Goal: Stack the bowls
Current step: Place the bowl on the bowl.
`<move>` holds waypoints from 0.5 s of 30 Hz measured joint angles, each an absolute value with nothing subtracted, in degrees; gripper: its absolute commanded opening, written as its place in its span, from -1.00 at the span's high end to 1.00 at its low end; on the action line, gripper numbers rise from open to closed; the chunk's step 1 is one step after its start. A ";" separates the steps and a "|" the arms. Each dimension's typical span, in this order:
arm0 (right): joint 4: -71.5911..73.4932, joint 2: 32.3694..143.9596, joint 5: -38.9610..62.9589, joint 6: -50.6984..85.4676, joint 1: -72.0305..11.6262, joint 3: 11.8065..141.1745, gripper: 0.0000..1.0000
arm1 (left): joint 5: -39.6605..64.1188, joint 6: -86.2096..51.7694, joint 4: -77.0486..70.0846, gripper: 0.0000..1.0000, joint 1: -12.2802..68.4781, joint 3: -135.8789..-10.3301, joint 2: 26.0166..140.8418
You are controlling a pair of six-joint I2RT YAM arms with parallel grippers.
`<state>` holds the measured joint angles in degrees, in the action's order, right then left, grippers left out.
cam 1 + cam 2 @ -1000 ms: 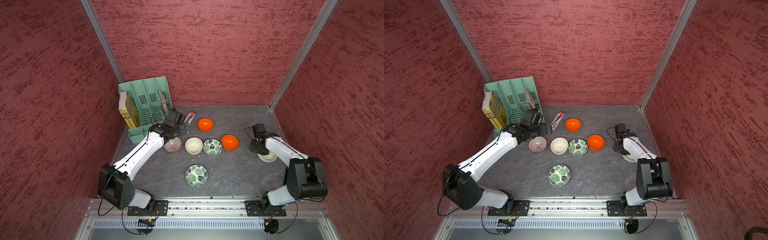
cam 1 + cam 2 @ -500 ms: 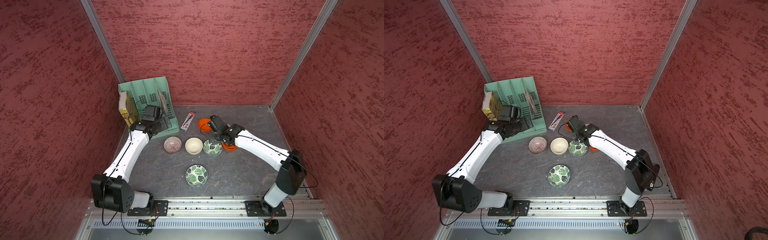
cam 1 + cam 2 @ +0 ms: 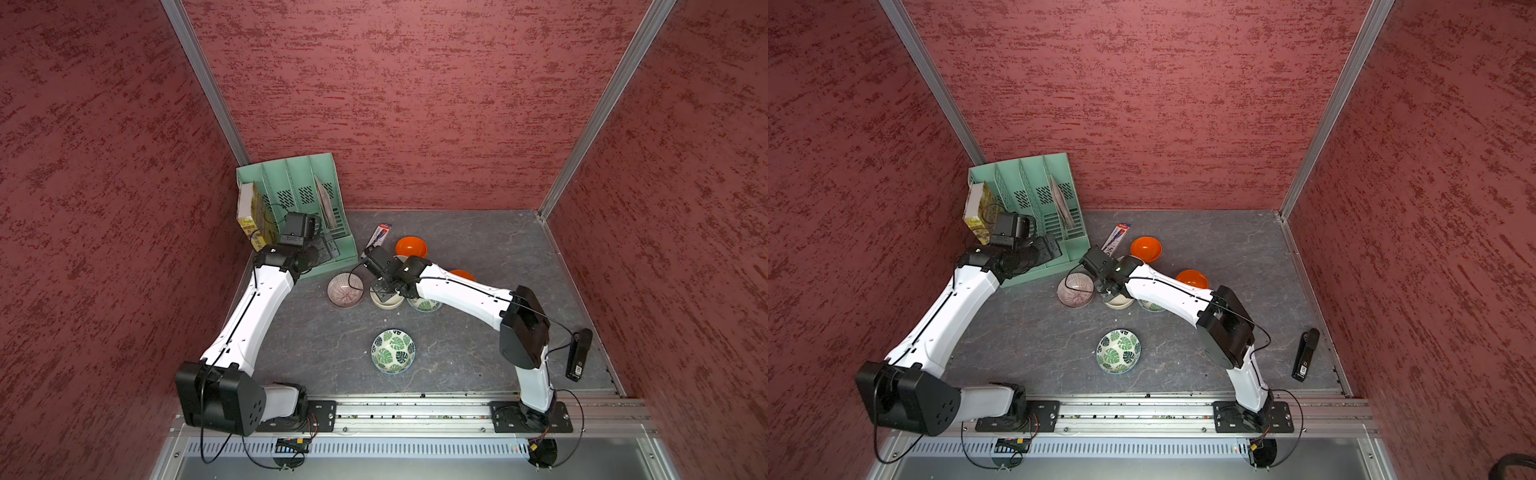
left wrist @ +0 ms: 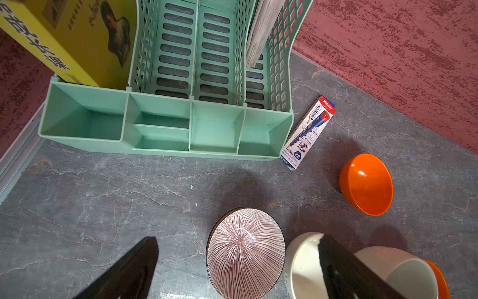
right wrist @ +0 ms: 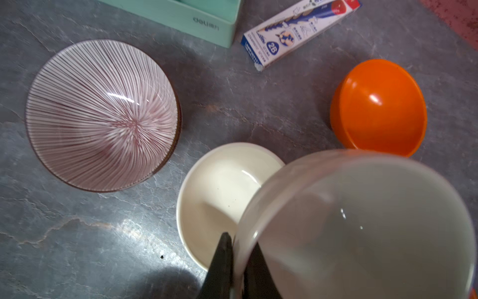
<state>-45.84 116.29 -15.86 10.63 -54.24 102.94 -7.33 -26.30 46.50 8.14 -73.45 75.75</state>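
STACKING UNDER WAY: The right gripper (image 5: 236, 248) pinches the rim of a plain cream bowl (image 5: 362, 225). Its two black fingers (image 5: 222, 259) are drawn in to a narrow slit with the bowl's wall between them. The bowl hangs tilted, its mouth turned toward the wrist.

Directly beneath the fingertips, and partly under the held bowl's edge, its twin, the resting cream bowl (image 5: 217, 196), sits upright on the grey table (image 5: 77, 246). The target lies just below the load and a little to its finger side. From where I stand, the coming move looks like a short shift across and down, levelling the bowl so it nests. Both bowls are round, so there is no long axis to line up.

Further out from the hand, a purple-grey lined bowl (image 5: 101, 114) flanks the target on one side and an orange bowl (image 5: 380, 108) on the other. Both are near it and neither touches. A pencil box (image 5: 297, 33) lies beyond them. In a top view, a leaf-patterned bowl (image 3: 392, 351) stands well apart.

The left gripper (image 4: 235, 243), jaws spread wide and empty, hangs near the lined bowl beside the green organiser (image 4: 165, 126). It is farther from the cream pair than the right.
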 measured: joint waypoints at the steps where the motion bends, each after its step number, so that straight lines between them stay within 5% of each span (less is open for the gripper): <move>1: -45.82 116.71 -15.64 10.61 -54.26 103.88 1.00 | -7.33 -26.30 46.50 -1.00 8.14 -73.43 75.70; 15: -46.63 122.41 -12.60 10.74 -54.89 106.08 1.00 | -7.33 -26.30 46.48 -0.99 8.14 -73.03 75.59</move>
<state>-46.63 122.41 -12.60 10.74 -54.89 106.08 -7.33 -26.30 46.48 8.14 -73.03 75.59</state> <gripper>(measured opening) 0.109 0.996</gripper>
